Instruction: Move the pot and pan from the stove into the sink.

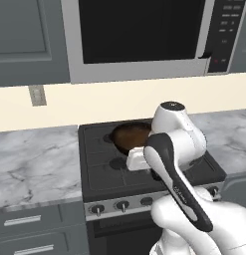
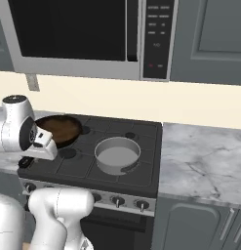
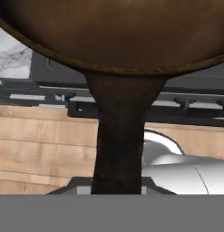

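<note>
While my arm reaches over the stove (image 2: 136,141), my pincer (image 3: 117,188) is clamped on the handle of the pan (image 3: 113,36); in the hand view that dark handle runs straight down from the pan's brown round body to the fingers at the bottom edge. From this view the pan's body lies above the stove's front edge and knobs, with wooden floor showing beneath it, so the pan appears lifted clear of the grates.

In the left base view, the pan (image 1: 130,136) sits over the rear part of the cooktop, just beyond my wrist. In the right base view, the pan (image 2: 58,129) is at the rear left of the cooktop, and the pot (image 2: 117,155) stands on the front right burner, apart from the pan.

A microwave (image 2: 78,34) hangs above the stove. Its control panel (image 2: 156,34) carries rows of pale markings and small red lights; the writing is too small to read. No brand mark is legible on any item.
</note>
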